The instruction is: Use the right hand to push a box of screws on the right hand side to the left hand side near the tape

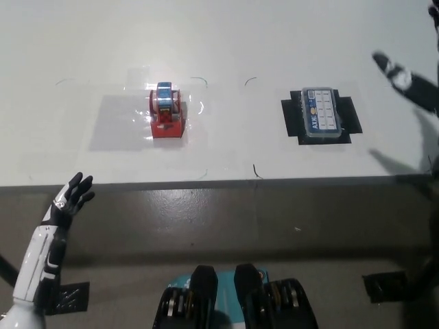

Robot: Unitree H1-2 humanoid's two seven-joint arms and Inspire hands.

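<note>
The box of screws (322,114) lies flat on the right part of the white table (226,41), resting on a black mat (291,118) that shows around its edges, its pale gridded label facing up. My right hand (405,79) reaches in from the picture's right edge, raised over the table to the right of the box and clear of it; only a slim part of it shows, so I cannot tell how its fingers are set. The tape (167,110), a red dispenser with a blue roll, stands well apart from the box on the table's left part. My left hand (72,194) is held up in front of the table's near edge, fingers spread and holding nothing
</note>
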